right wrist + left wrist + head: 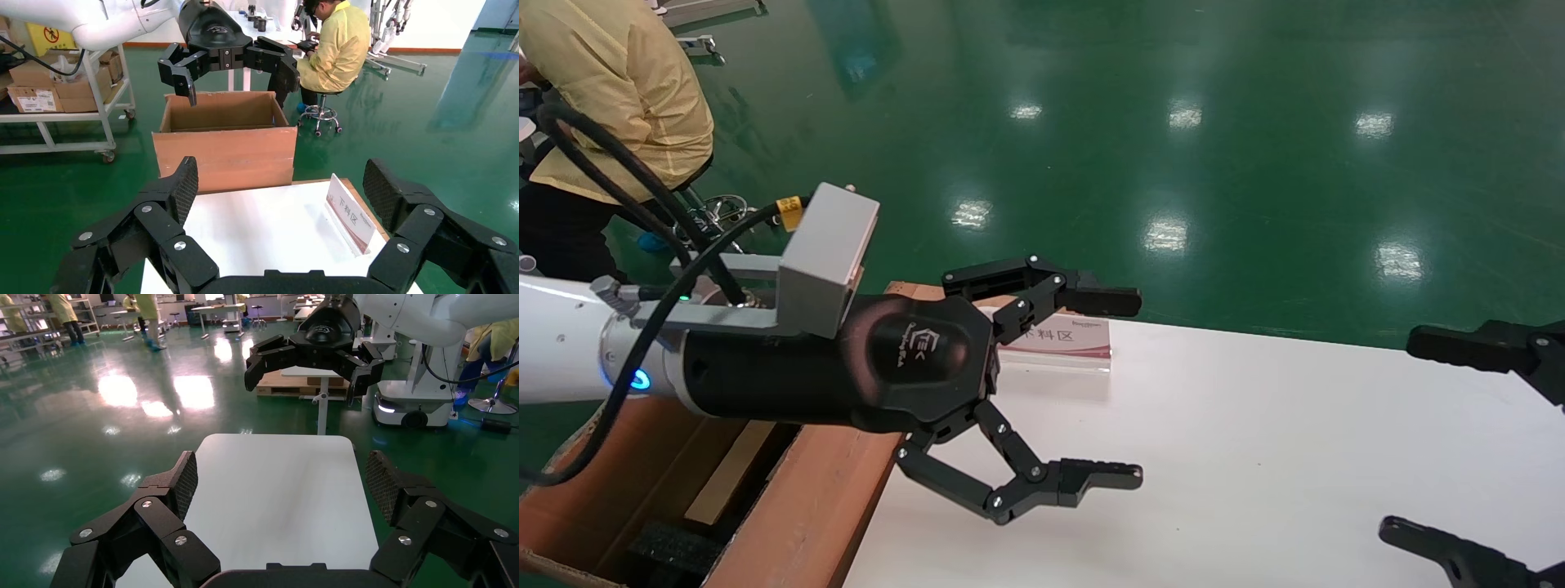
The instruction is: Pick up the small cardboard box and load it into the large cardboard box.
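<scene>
Head view
Left gripper (1124,388): fingers spread wide, holding nothing; hangs over the near-left part of the white tabletop (1254,457), just beside the large cardboard box.
Large cardboard box (813,506): at 8 o'clock of the frame, standing against the tabletop's left edge; reddish-brown wall nearest the fingers, dark interior with a black foam pad (674,547) at the bottom.
Small cardboard box: cannot be made out with certainty; a paler tan board lies inside the large cardboard box.
Right gripper (1426,433): at 3 to 4 o'clock, at the frame edge, fingers apart and bare.
Sign card (1058,336): on the tabletop at 12 o'clock from the left gripper, partly behind its upper finger.
Person in yellow (617,90): at 10 o'clock, on the green floor.

Left wrist view
Left gripper (281,484): fingers released, only bare tabletop (275,496) between them.
Right gripper (313,361): farther off, at 12 o'clock, fingers apart.

Right wrist view
Right gripper (278,190): fingers splayed, nothing between the pads.
Large cardboard box (225,153): beyond the tabletop's far edge, open at the top, well apart from these fingers.
Left gripper (235,76): above the large cardboard box's opening, fingers open.
Sign card (350,214): on the tabletop at 4 o'clock of the large cardboard box.
</scene>
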Tool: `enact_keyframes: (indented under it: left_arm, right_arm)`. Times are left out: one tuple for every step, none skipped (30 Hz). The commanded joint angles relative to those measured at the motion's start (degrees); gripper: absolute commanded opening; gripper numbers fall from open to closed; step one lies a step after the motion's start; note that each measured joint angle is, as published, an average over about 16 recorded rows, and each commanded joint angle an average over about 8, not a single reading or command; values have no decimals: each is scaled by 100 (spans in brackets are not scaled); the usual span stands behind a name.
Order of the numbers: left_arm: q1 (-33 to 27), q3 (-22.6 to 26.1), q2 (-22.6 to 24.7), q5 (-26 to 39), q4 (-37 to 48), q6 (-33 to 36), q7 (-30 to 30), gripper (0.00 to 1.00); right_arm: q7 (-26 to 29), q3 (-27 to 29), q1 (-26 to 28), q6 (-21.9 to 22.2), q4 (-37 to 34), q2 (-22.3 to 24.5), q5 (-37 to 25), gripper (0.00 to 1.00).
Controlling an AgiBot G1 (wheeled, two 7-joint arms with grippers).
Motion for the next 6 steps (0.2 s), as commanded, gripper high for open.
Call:
enact_keyframes:
  left_arm:
    - [0,0,0,0,0,0,0,100]
    - [0,0,0,0,0,0,0,100]
    - [0,0,0,0,0,0,0,100]
    - [0,0,0,0,0,0,0,100]
    - [0,0,0,0,0,0,0,100]
    - [0,0,0,0,0,0,0,100]
  right_arm:
    - [0,0,0,0,0,0,0,100]
    - [0,0,0,0,0,0,0,100]
    - [0,0,0,0,0,0,0,100]
    - [0,0,0,0,0,0,0,100]
    - [0,0,0,0,0,0,0,100]
    - [0,0,0,0,0,0,0,100]
